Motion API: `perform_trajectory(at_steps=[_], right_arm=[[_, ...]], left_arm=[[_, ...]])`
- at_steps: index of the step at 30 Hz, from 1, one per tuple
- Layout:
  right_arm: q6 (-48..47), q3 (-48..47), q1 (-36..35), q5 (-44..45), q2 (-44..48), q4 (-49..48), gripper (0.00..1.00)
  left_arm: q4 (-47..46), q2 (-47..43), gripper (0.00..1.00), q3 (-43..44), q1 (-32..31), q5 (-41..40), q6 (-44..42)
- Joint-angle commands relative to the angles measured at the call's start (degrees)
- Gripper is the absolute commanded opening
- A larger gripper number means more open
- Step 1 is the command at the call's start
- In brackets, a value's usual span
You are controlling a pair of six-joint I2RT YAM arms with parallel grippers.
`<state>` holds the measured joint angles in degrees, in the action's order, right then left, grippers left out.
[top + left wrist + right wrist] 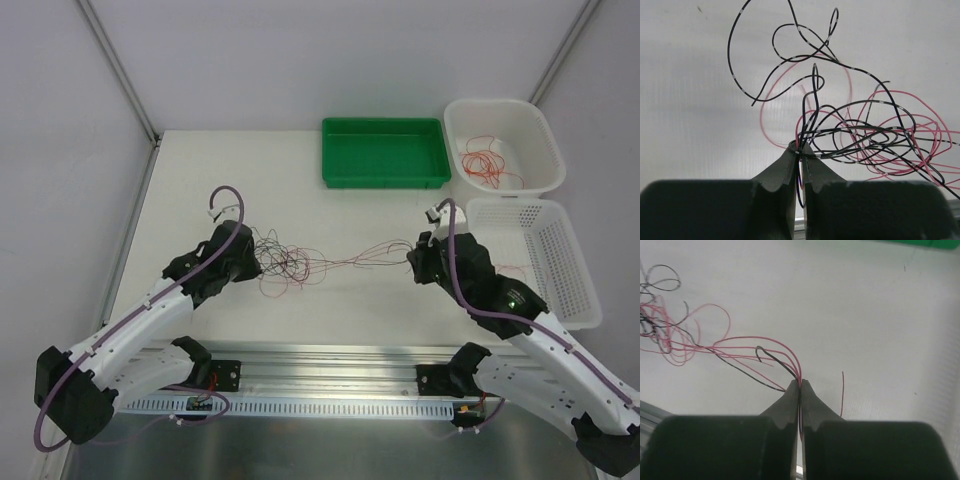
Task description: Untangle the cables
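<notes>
Cables (860,132) cut off at right edge, ends hidden inside left hand (800,152)
</notes>
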<state>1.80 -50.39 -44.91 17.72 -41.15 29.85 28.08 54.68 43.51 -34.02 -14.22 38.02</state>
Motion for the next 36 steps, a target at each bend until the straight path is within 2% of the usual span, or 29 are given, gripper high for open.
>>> perform_trajectory(at_steps=[1, 8, 13, 16, 20, 26, 27, 30, 34, 36], right_arm=[[5.38, 3.45, 0.87, 7.77, -1.21, 7.33, 0.01], [15.14, 10.40, 1.75, 9.62, -2.10, 12.94, 0.01], [16.74, 10.49, 3.24, 12.52, -0.87, 16.03, 0.01], [15.60, 8.57, 4.47, 12.17, 0.10, 16.56, 0.01], [12.18, 2.78, 5.35, 11.29, 0.28, 16.12, 0.02], [8.04, -4.54, 5.44, 10.85, -2.62, 16.47, 0.25], [8.04, -4.80, 5.53, 10.41, -2.88, 16.65, 0.35], [7.43, -2.10, 5.44, 6.47, -3.15, 14.46, 0.51], [5.32, 2.82, 4.74, -6.61, -4.20, 5.77, 0.57], [5.05, 3.72, 2.99, -11.64, -7.78, 0.40, 0.61]], left_arm=[[0.58, 0.43, 0.04, -3.86, 0.71, -1.87, 1.88], [0.23, -0.79, 0.07, -11.06, 0.71, -2.74, 5.40], [0.58, -4.83, 0.11, -13.01, 1.50, -6.34, 5.92], [1.63, -6.50, 0.11, -12.22, 4.13, -7.05, 5.14], [2.68, -7.48, 0.12, -5.39, 8.61, -6.35, 1.28], [4.44, -6.34, 0.16, 4.12, 10.03, -4.25, -5.14], [4.62, -5.90, 0.17, 4.48, 10.03, -0.50, -6.45], [4.80, -5.11, 0.19, 3.17, 10.11, 8.02, -7.00], [4.71, -5.89, 0.20, -1.57, 10.03, 13.86, -5.06], [4.62, -6.33, 0.27, -4.04, 10.03, 14.13, -4.19]])
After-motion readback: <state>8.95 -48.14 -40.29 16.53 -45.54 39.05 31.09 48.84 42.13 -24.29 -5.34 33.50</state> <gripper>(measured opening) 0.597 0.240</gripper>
